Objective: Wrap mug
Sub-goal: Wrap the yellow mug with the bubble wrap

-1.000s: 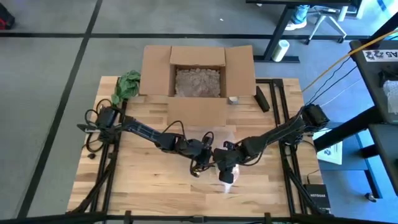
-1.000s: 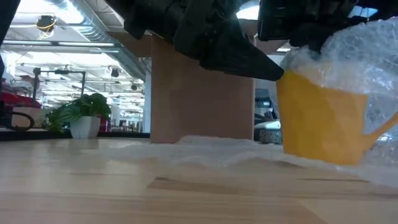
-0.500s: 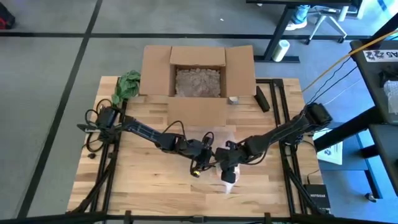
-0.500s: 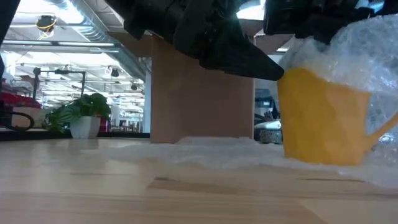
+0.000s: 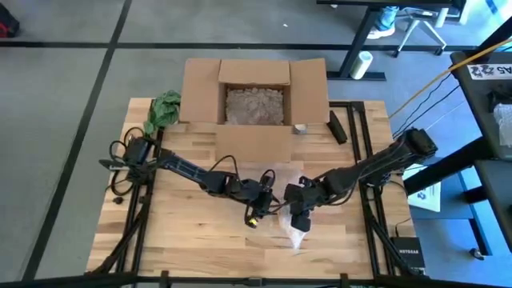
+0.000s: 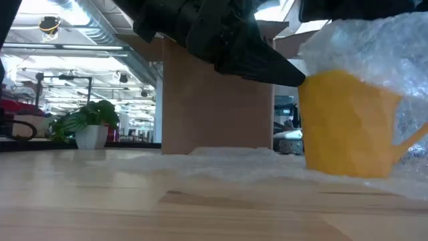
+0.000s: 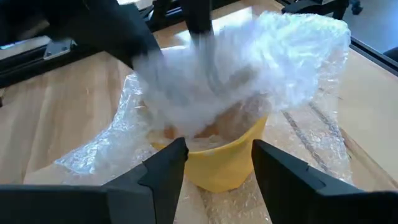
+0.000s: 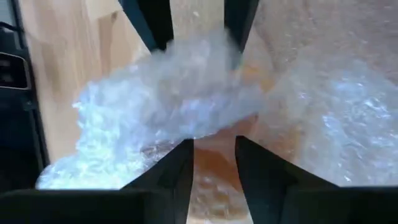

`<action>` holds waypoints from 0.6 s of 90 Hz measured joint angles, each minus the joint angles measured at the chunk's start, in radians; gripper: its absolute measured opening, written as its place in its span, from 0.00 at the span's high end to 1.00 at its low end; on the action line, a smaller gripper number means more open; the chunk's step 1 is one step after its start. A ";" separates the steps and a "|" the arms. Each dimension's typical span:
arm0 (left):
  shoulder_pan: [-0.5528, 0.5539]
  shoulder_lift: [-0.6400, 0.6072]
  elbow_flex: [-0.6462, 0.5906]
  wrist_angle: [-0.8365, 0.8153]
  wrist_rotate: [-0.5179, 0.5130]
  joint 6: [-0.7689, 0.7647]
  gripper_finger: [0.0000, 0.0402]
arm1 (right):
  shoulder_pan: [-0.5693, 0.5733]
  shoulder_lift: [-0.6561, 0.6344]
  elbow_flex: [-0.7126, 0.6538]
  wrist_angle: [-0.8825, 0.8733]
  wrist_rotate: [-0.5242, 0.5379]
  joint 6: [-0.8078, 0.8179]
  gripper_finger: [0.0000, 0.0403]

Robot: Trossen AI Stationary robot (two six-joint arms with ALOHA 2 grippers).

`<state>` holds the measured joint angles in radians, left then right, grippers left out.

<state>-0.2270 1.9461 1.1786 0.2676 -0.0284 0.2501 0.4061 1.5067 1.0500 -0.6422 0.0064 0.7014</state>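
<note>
A yellow mug (image 6: pixel 348 124) stands upright on a sheet of bubble wrap (image 6: pixel 221 164) near the table's front middle. A flap of the bubble wrap (image 7: pixel 261 68) is raised over the mug's mouth. My left gripper (image 7: pixel 214 165) is open and comes level from the table's left, one finger on each side of the mug (image 7: pixel 217 171). My right gripper (image 8: pixel 213 146) hangs above the mug, open. In the high view both grippers (image 5: pixel 260 200) (image 5: pixel 300 200) meet over the wrapped mug (image 5: pixel 296 228). My left gripper has a fingertip (image 6: pixel 297 77) at the mug's rim on its left side; whether it touches the mug, I cannot tell. My right gripper has its fingertips apart at the bubble wrap flap (image 8: pixel 211 127), coming from above. The flap is raised over the mug's top, and the rest of the sheet lies on the table.
An open cardboard box (image 5: pixel 254 104) filled with packing paper stands behind the mug at the far edge. A small green plant (image 5: pixel 164 110) sits at the far left, and a dark object (image 5: pixel 337 126) lies right of the box. Bare wood lies to the near left.
My right gripper has gone up and toward the table's right edge, and is now open. The flap has risen from the mug's mouth. The mug has stayed where it was.
</note>
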 joint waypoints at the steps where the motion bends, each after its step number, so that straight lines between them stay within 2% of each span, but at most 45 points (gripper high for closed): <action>1: 0.000 0.000 0.000 0.000 0.000 0.000 0.58 | 0.000 -0.004 0.000 0.000 0.000 0.000 0.74; 18: 0.000 0.000 0.000 -0.002 0.000 0.000 0.58 | 0.022 -0.077 0.002 -0.018 0.051 0.032 0.76; 37: 0.000 0.000 0.000 -0.002 0.000 0.000 0.58 | 0.055 -0.105 0.002 -0.080 0.072 0.054 0.98; 54: 0.000 0.000 0.000 -0.002 0.000 0.000 0.58 | 0.083 -0.130 0.017 -0.081 0.090 0.075 0.99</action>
<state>-0.2272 1.9461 1.1786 0.2653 -0.0287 0.2501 0.4887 1.3769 1.0671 -0.7231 0.0969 0.7765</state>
